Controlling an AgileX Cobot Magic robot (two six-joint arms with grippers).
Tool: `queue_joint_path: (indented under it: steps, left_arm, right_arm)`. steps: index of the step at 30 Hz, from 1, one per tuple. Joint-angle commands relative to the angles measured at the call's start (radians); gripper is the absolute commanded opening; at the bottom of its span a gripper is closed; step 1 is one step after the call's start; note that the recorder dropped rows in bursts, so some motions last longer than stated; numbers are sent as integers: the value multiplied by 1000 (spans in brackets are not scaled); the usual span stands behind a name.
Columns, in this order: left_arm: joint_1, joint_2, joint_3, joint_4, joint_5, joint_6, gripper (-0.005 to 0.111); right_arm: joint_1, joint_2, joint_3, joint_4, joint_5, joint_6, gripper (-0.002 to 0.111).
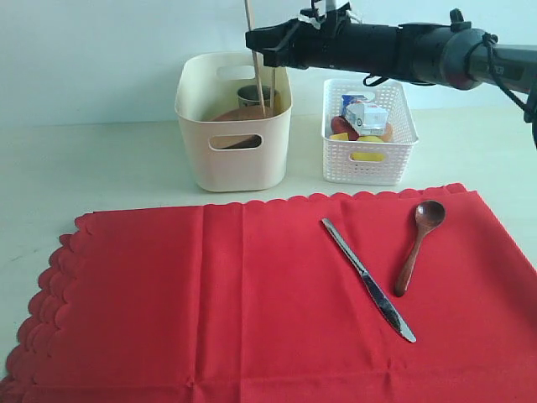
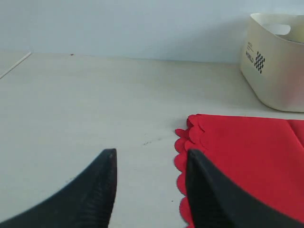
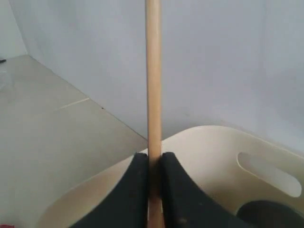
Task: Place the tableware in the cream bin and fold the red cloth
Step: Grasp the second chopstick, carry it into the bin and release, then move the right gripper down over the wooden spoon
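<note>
The tabletop [image 1: 101, 159] carries the red cloth [image 1: 210, 302], which lies flat and unfolded in front of the cream bin [image 1: 235, 164]. A white lattice basket [image 1: 369, 164] of food stands just beside the bin. Above the bin's opening, the right end effector [image 3: 153, 166] is clamped narrow on the wooden chopsticks [image 3: 153, 71], held upright with their lower ends inside. The left end effector [image 2: 151, 156] is parted and empty, well above the tabletop and well apart from the bin. The silver knife [image 1: 369, 281] and the dark wooden spoon [image 1: 418, 248] lie on the cloth, in front of the bin.

The risk I see is that the long chopsticks, if let go while leaning, tip over the rim.

The wrist view shows only one stick, so whether both are gripped is unclear. Their tops are cut off. Only part of a steel cup [image 1: 249, 94] and a brown plate [image 1: 235, 115] shows in the bin, and no bowl.
</note>
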Motion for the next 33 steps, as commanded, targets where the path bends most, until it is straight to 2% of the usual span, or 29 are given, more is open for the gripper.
queue_joint_path:
  steps: [1,6,10,14,23,29,33]
  left_arm:
    - [3,-6,2,1,-6,-5,45]
    - [3,-6,2,1,-6,-5,45]
    - [3,-6,2,1,-6,-5,45]
    - [3,-6,2,1,-6,-5,45]
    - [3,-6,2,1,-6,-5,45]
    - [3,-6,2,1,-6,-5,45]
    - [3,-6,2,1,-6,-5,45]
  right_arm:
    - [-2,17,-12,1,12,-28,20]
    - [-2,7,-12,-37,17,-16,51]
    - [-2,-33,-12,-93,10,61,63]
    - [-2,-104,-12,-278,-30,241,64]
    - [-2,-305,-12,-972,-57,869,64]
    - [-2,-410,-12,-1385,96,1284,60]
    - [-2,-452,18,-1550,220,1429,60]
